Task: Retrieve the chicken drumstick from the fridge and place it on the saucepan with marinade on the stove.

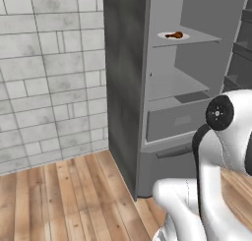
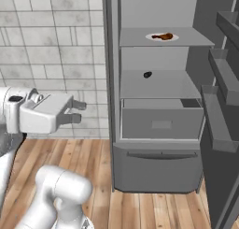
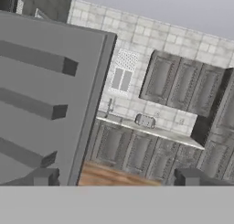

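The fridge [image 1: 125,82] stands open, tall and dark grey. On its upper shelf the brown chicken drumstick [image 2: 163,36] lies on a white plate [image 2: 152,37]; the left base view shows the drumstick [image 1: 174,35] too. My gripper [image 2: 80,110] is open and empty. It hangs left of the fridge, well below and far from the drumstick, pointing right. In the hand view its fingertips [image 3: 43,177] stand wide apart before the fridge door [image 3: 45,104]. The saucepan and the stove are out of view.
A small dark object [image 2: 147,75] lies on the middle shelf above a grey drawer [image 2: 161,123]. The open door's racks [image 2: 224,78] jut out at right. A tiled wall [image 1: 49,73] and wood floor [image 1: 64,200] lie left. Far cabinets and a counter [image 3: 151,127] show beyond the door.
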{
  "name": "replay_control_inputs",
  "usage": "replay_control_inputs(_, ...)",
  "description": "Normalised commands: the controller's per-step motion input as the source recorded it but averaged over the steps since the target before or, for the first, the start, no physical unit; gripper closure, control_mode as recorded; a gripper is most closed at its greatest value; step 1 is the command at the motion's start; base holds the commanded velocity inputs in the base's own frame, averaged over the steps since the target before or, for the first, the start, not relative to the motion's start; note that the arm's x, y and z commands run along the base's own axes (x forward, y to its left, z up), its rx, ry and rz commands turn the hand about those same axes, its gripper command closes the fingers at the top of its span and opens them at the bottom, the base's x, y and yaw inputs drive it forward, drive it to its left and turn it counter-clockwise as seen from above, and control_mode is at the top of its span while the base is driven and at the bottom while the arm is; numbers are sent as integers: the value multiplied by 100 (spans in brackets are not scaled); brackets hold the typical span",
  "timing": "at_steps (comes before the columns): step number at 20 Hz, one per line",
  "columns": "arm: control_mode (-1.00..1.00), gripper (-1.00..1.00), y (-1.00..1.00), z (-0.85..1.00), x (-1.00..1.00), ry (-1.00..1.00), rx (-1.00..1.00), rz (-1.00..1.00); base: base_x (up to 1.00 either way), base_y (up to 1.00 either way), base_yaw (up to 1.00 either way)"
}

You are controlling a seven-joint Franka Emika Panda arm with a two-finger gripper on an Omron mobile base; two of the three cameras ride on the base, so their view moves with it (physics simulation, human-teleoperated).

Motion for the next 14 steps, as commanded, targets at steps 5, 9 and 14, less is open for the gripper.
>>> replay_control_inputs(5,-100,-100,14,2,20,0,39,51,0,0,0)
replay_control_inputs(9,-100,-100,0,22,36,0,23,34,0,0,0)
replay_control_inputs(14,-100,-100,0,-1,20,0,6,28,0,0,0)
